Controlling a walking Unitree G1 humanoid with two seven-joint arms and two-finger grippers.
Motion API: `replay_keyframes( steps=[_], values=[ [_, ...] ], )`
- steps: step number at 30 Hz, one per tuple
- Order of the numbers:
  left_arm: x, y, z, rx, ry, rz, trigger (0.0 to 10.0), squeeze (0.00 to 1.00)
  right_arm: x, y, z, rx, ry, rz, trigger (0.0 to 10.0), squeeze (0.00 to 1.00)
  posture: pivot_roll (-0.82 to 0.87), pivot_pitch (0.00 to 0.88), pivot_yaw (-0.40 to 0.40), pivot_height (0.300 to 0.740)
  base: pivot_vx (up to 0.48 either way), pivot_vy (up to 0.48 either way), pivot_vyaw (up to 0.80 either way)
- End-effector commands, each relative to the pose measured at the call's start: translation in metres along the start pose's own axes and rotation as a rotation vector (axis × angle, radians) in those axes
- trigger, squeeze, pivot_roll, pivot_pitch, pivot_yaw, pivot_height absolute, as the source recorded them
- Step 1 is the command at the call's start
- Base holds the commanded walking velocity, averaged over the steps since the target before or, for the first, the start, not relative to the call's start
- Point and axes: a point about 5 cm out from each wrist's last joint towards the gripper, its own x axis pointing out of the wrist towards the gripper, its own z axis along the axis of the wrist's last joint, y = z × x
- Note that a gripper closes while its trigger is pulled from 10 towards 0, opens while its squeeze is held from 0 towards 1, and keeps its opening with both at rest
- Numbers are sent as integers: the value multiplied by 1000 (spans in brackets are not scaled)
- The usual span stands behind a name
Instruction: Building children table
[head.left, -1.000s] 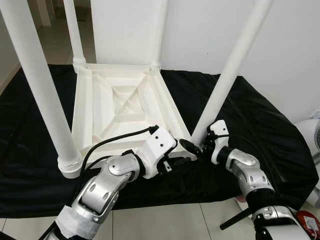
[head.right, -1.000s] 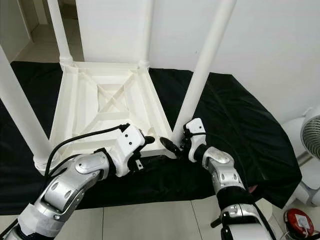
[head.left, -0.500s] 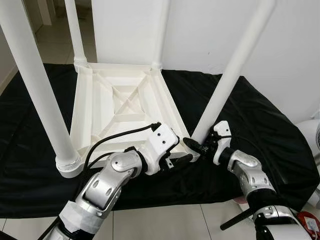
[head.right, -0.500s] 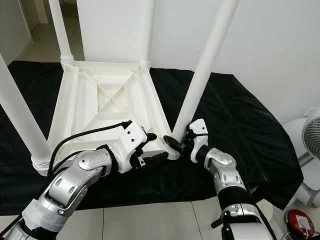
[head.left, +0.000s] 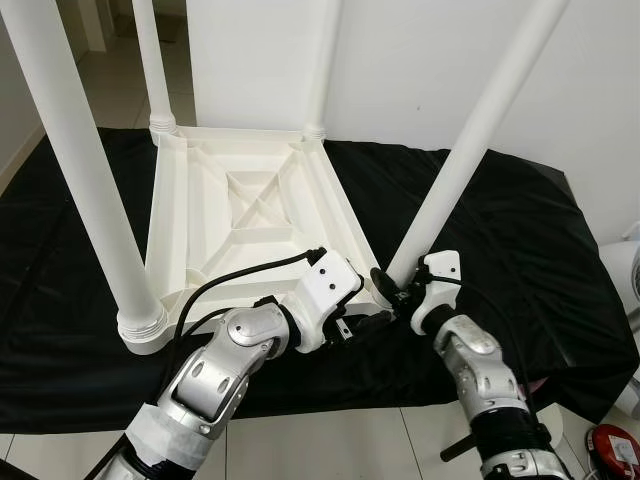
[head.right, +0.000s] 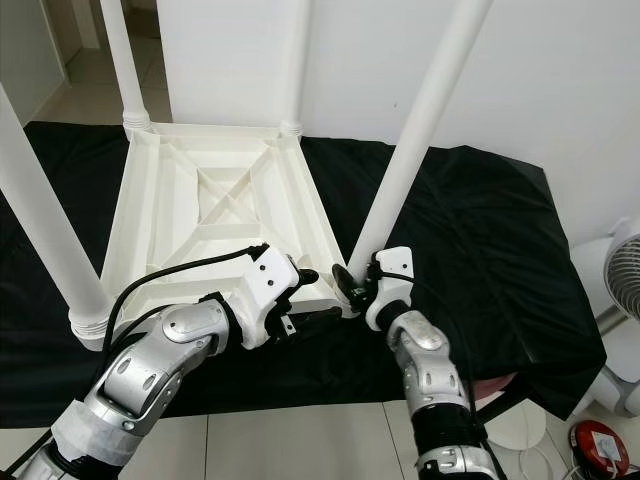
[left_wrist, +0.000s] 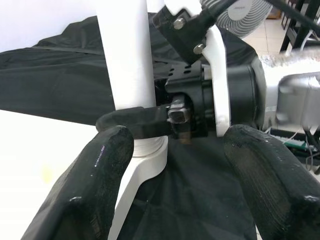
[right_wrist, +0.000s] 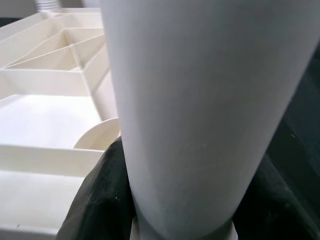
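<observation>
A white children's table (head.left: 250, 200) lies upside down on a black cloth, with its legs standing up. My right gripper (head.left: 392, 285) is shut on the near-right leg (head.left: 470, 160) at its base by the table's corner. The right wrist view shows a black finger (right_wrist: 100, 195) on each side of that leg (right_wrist: 200, 100). My left gripper (head.left: 365, 322) is open just in front of the same corner, holding nothing. In the left wrist view its fingers (left_wrist: 95, 190) stand wide apart, with the leg's base (left_wrist: 127, 55) and the right gripper's finger (left_wrist: 135, 121) ahead of them.
The near-left leg (head.left: 80, 170) rises close to my left arm. Two far legs (head.left: 150, 60) stand by the white wall. The black cloth (head.left: 520, 230) covers the work table under the children's table. A white fan (head.right: 625, 270) and a red object (head.left: 615, 445) sit at the right.
My right forearm has swung inward to the left while its gripper stays at the leg's base. The left gripper has edged slightly closer to that corner.
</observation>
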Motion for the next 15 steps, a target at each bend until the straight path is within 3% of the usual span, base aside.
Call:
replay_keyframes(
  steps=[1,2,3,5,6,8,9,15],
  values=[
    [1,-3,0,-4,-11,-1,10000,0,-9,-10,-4,-15,35,-215,10000,0,-24,0,-125,740,0,0,0],
    [1,-3,0,-4,-11,-1,10000,0,-9,-10,-4,-15,35,-215,10000,0,-24,0,-125,740,0,0,0],
    [1,-3,0,-5,-11,-1,10000,0,-14,-10,-6,-35,50,-326,10000,0,-26,0,-126,740,0,0,0],
    [1,-3,0,-5,-11,-1,10000,0,-14,-10,-6,-35,50,-326,10000,0,-26,0,-126,740,0,0,0],
    [1,-4,0,-6,-11,-3,10000,0,-20,-9,-10,-39,64,-440,10000,0,-26,0,-128,740,0,0,0],
    [1,-4,0,-6,-11,-3,10000,0,-20,-9,-10,-39,64,-440,10000,0,-26,0,-128,740,0,0,0],
    [1,-4,0,-6,-12,-5,10000,0,-25,-5,-14,-35,75,-497,10000,0,-26,0,-128,740,0,0,0],
    [2,-5,0,-5,-13,-13,10000,0,-25,7,-12,-7,53,-466,10000,0,-31,0,-123,740,0,0,0]
  ],
)
